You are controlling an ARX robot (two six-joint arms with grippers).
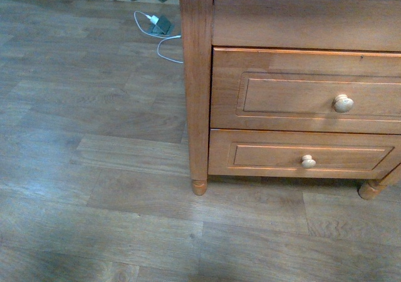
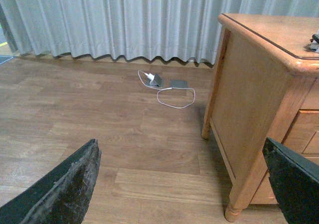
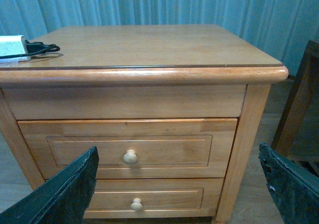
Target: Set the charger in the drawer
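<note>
One cabinet (image 1: 282, 22) fills the right half of the front view, and it holds two drawers, both shut. The drawer (image 1: 294, 61) I want is the taller one at centre right. The shallower lower drawer (image 1: 269, 153) sits just beneath it.

Two grippers are at my command. The left gripper (image 2: 179, 149) has its jaws spread wide with nothing between them, and it looks along the cabinet's side. The right gripper (image 3: 178, 152) is spread just as wide and just as empty, squarely facing the drawer fronts.

I count one charger (image 3: 11, 47): a white block with black cable, lying on the cabinet top near a side edge. It is out of the front view.

As I judge it, the step in hand is opening the drawer, since nothing can go in while it is shut. I'd use the right gripper, which is already lined up. I'd close on the knob (image 1: 343, 103) around its neck, not its rounded face, then pull straight out and level so the drawer doesn't bind. That leaves the left gripper free for the charger.

There are two knobs, the smaller knob (image 1: 308, 161) being the wrong one. One grey block (image 1: 163, 25) with white cable lies at the upper left. I leave it alone.
</note>
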